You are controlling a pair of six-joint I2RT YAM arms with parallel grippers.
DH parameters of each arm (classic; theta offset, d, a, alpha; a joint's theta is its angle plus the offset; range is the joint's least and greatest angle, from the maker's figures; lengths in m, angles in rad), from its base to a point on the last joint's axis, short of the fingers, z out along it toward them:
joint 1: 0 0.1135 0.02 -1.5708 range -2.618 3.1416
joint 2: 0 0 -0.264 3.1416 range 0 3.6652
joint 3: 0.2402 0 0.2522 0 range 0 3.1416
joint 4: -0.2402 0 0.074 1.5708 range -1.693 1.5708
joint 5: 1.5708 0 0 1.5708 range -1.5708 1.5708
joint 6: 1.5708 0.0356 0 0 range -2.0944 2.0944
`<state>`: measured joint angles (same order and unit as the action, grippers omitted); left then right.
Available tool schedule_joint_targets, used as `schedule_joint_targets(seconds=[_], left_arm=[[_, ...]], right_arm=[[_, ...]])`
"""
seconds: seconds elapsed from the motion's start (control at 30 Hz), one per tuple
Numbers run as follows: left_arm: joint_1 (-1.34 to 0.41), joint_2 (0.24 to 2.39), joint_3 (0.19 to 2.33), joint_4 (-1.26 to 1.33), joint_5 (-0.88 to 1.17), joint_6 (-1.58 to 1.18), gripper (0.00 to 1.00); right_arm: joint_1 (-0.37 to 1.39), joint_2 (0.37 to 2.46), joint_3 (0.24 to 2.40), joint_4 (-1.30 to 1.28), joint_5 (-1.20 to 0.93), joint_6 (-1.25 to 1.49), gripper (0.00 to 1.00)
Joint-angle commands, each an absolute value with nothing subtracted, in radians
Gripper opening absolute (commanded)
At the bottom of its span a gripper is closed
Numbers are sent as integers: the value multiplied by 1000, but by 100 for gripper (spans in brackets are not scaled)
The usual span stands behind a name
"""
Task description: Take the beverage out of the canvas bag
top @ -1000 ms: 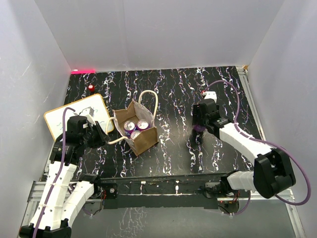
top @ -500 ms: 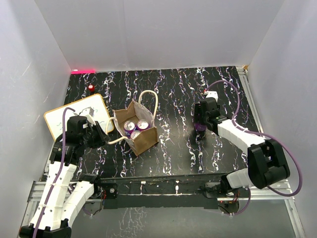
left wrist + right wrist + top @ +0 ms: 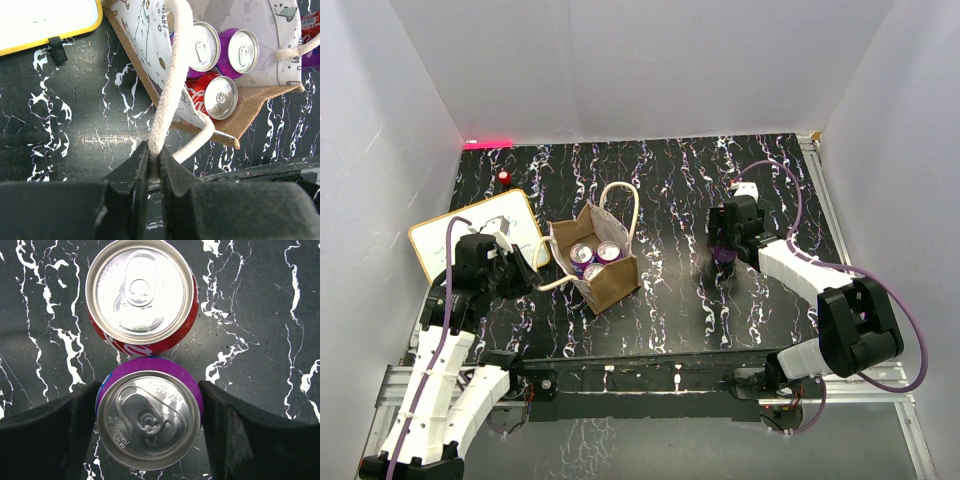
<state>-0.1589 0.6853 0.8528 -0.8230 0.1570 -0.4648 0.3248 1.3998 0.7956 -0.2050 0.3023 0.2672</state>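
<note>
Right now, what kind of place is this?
Probably a robot test cell: plain white walls box in a black marbled table, two arms are bolted at its near edge, and a canvas bag holds cans.

Marbled table (image 3: 670, 300): canvas bag (image 3: 611, 282), whiteboard (image 3: 448, 236), five cans (image 3: 141, 295).

Left end effector (image 3: 532, 281) pinches bag (image 3: 615, 288) handle (image 3: 560, 283); right end effector (image 3: 722, 250) on can (image 3: 723, 259).

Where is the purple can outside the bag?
In the right wrist view, the purple can stands between the fingers of the right pincer, beside a red can.
</note>
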Motion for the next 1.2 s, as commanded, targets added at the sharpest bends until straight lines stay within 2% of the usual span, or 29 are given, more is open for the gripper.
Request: schedule_joint_targets(seconds=[0.0,0.07,0.13,0.5,0.7,0.9,1.17], left_arm=[[-153,680,852,-836,150,-457,0],[-153,678,852,-836,152,-457,0],[-153,678,851,-835,153,-457,0],[-153,675,851,-836,155,-457,0],[-153,679,851,-836,160,-456,0],[-153,675,851,-834,158,-456,0],[-153,673,850,-834,160,-454,0]], right_arm=[[319,1361,849,-201,253,278,85],[319,1333,850,-223,243,282,95],[319,1302,844,-248,231,294,99],[318,1031,658,-293,6,401,99],[319,927,734,-393,27,394,99],[318,932,883,-425,-74,400,99],[349,1074,967,-311,-333,498,98]])
